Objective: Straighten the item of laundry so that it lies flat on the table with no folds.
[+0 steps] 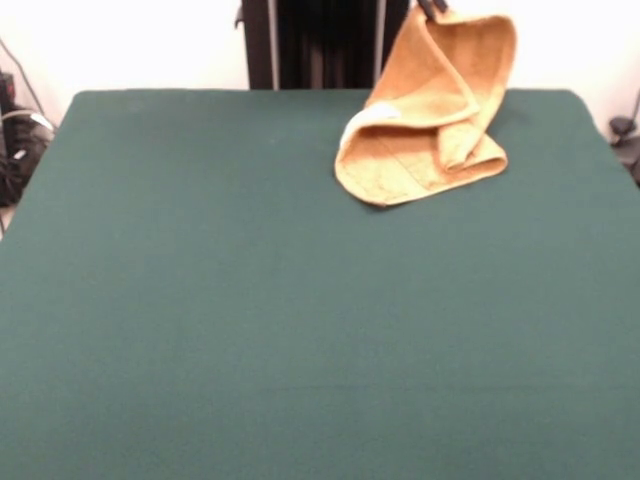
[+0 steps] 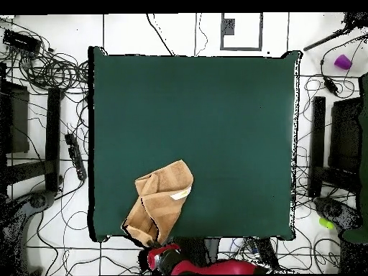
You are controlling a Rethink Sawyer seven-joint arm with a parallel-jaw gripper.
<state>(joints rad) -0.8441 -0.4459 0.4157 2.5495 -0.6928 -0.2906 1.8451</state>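
The orange-yellow towel [image 1: 430, 120] sits at the table's [image 1: 250, 300] far right part in the front view, folded over itself. Its upper corner is lifted and hangs from my gripper [image 1: 432, 9], whose dark tips just show at the top edge, shut on the cloth. The lower part rests bunched on the table, with the white label [image 1: 372, 117] on its left. In the overhead view the towel [image 2: 159, 200] lies crumpled near the table's [image 2: 215, 108] bottom left edge, above the red arm [image 2: 180, 264]. The label [image 2: 180, 194] shows there too.
The robot's dark pedestal [image 1: 320, 40] stands behind the table's far edge. Cables [image 2: 50, 72] and black stands [image 2: 54, 136] lie on the floor around the table. A purple object [image 2: 343, 62] sits on the floor at the top right.
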